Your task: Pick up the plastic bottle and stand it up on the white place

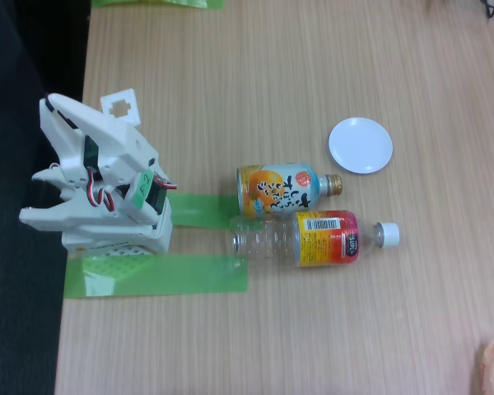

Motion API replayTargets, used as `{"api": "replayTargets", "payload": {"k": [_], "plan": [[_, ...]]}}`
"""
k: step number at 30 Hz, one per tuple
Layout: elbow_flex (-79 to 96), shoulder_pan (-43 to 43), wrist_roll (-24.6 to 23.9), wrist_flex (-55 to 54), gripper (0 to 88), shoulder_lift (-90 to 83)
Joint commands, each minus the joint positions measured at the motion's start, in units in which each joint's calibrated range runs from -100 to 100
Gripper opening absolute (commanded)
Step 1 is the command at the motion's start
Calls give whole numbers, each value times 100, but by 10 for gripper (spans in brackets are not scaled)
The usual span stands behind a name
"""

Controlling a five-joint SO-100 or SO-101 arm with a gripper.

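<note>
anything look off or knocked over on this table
Both bottles lie on their sides, next to each other: the plastic bottle with its white cap pointing right, and the shorter orange and light-blue bottle just above it in the fixed view. The white plate sits bare. Nothing looks spilled or damaged.

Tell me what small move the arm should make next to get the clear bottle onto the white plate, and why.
Probably unfold and reach out toward the plastic bottle. In the fixed view the arm sits folded at its base, well short of the bottle, which lies on its side touching the orange and blue bottle. The white plate stands bare beyond them.
</note>
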Motion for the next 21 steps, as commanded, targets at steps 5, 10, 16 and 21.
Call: {"api": "replayTargets", "payload": {"k": [5,10,16,21], "plan": [[-417,-22,-1,379,12,0],[-1666,22,25,2095,13,0],[-3287,29,25,4559,15,0],[-4210,29,25,6911,16,8]]}}
